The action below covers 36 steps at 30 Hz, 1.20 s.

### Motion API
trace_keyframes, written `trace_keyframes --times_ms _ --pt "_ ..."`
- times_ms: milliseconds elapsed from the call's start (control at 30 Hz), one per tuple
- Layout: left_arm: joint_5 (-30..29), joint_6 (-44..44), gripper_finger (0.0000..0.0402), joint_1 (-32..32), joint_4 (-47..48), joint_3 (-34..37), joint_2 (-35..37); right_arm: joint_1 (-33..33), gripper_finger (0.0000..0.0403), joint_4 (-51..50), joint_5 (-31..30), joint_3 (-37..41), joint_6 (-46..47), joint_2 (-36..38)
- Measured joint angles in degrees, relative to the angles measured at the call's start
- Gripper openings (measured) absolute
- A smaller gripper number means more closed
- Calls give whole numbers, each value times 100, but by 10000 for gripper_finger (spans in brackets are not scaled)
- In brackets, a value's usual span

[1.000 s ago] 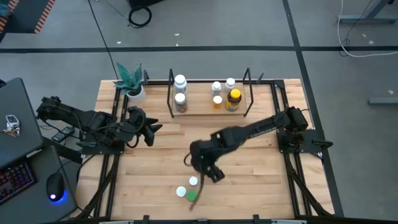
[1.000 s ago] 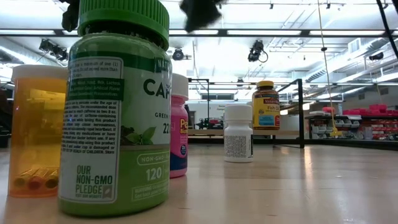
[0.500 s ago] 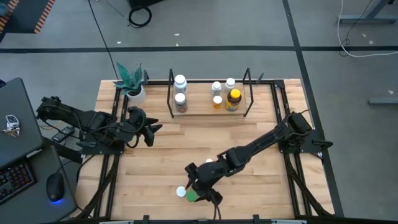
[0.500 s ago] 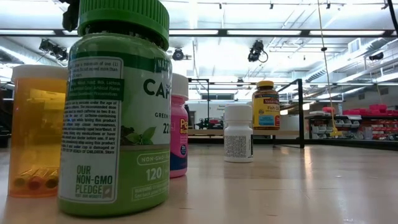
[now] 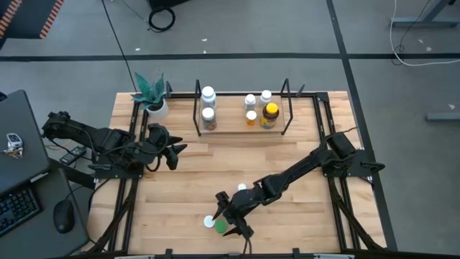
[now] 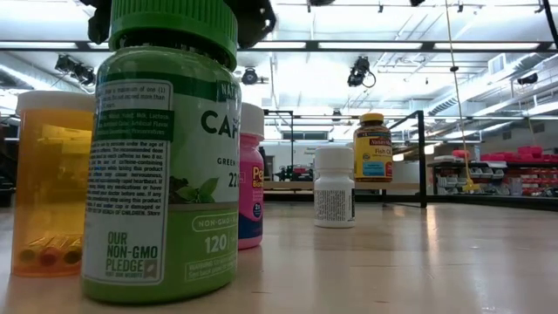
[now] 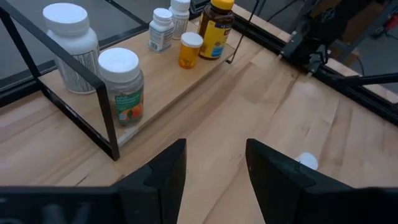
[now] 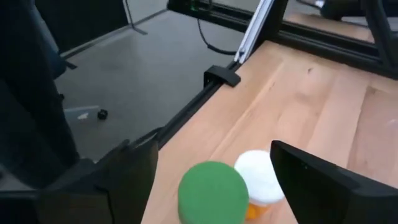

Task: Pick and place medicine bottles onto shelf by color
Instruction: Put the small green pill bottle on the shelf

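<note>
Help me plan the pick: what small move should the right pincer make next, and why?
Probably lower straight down. The right pincer hangs open above the green-capped bottle, a finger on each side, with nothing gripped yet. An orange bottle with a white cap stands close beside it, so a straight descent seems safest.

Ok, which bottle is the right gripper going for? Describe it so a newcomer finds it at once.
Look at the table's front edge, far from the shelf, where the right gripper hangs open. Right below it stands the green-capped bottle, beside an orange white-capped bottle. It alone has a green cap.
</note>
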<state>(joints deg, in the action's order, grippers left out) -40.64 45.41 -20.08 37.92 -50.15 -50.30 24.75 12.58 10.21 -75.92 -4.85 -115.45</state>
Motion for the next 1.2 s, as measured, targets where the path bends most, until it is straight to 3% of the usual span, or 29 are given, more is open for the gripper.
trace_keyframes --times_ms 367,833,1100,1200 --pt "163 39 174 -4 158 -4 -1 5 327 199 -118 -185 -128 -451" --pt "157 30 174 -4 182 -4 -1 -21 268 -373 -98 -179 -243 -455" --pt "155 28 174 -2 180 -4 -1 -21 213 -365 -113 -179 -272 -455" --pt "155 28 174 -2 180 -4 -1 -24 212 -385 -127 -179 -277 -430"
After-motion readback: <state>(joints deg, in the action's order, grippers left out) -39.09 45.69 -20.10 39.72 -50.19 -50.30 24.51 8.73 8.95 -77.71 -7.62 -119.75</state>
